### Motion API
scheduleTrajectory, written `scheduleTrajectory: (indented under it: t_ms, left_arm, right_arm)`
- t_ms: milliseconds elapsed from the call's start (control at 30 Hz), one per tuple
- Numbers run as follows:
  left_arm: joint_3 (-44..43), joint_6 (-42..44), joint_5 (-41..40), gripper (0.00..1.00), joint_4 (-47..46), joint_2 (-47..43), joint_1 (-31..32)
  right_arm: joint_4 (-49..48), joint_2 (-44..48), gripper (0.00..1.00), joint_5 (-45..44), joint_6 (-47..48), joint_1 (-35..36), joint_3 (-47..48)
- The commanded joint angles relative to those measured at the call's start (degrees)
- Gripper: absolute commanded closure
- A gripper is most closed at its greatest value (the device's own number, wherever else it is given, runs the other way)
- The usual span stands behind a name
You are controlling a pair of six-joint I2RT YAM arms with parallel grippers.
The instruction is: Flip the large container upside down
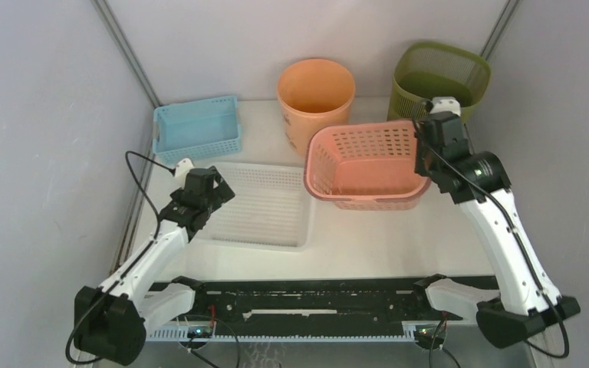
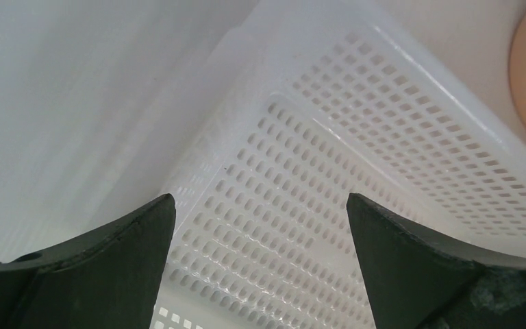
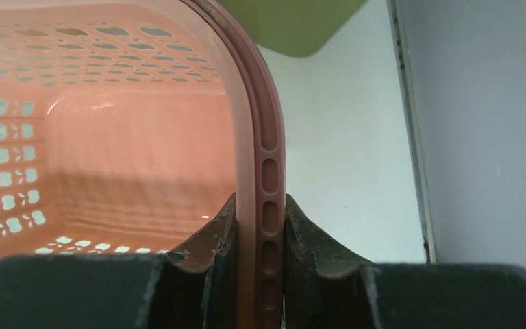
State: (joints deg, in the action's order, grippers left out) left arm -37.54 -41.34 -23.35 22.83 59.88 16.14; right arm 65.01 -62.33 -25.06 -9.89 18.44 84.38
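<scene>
The large pink perforated basket [image 1: 364, 165] sits at the table's centre right, tilted, with its right side raised and its opening facing left and up. My right gripper [image 1: 427, 134] is shut on its right rim. In the right wrist view the pink rim [image 3: 264, 137] runs straight between the closed fingers of the right gripper [image 3: 260, 212]. My left gripper [image 1: 218, 192] is open and empty over the left end of a flat white perforated tray [image 1: 264, 207]. In the left wrist view the left gripper [image 2: 260, 205] has its fingers wide apart above the tray [image 2: 329, 192].
An orange bucket [image 1: 316, 96] stands behind the pink basket. A green mesh bin [image 1: 439, 77] stands at the back right, close behind my right gripper. A blue basket [image 1: 198, 126] sits at the back left. Walls enclose the table on the left, back and right.
</scene>
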Motion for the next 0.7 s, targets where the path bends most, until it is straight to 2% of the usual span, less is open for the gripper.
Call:
scheduleTrajectory:
  t_ms: [0, 200, 300, 467, 667]
  left_arm:
    - [-2.0, 1.7, -2.8, 0.00, 1.2, -3.9, -2.8]
    - [-2.2, 0.8, 4.1, 0.00, -1.0, -2.8, -13.6]
    - [-2.1, 0.3, 4.4, 0.00, -1.8, -4.4, -14.0]
    - [-2.1, 0.0, 5.2, 0.00, -3.1, -5.1, -13.9]
    - [-1.3, -0.7, 9.0, 0.00, -5.9, -3.9, -13.9]
  right_arm:
    - [-0.2, -4.5, 1.00, -9.6, -0.6, 6.0, 8.8]
    - [4.4, -12.2, 1.00, -20.3, 0.9, 13.2, 14.9]
    - [6.7, -14.8, 1.00, -27.3, 1.0, 16.5, 17.1]
    - [17.9, -20.7, 1.00, -39.4, -2.8, 20.5, 25.5]
    - [25.0, -24.2, 1.00, -51.2, -6.2, 26.6, 25.3]
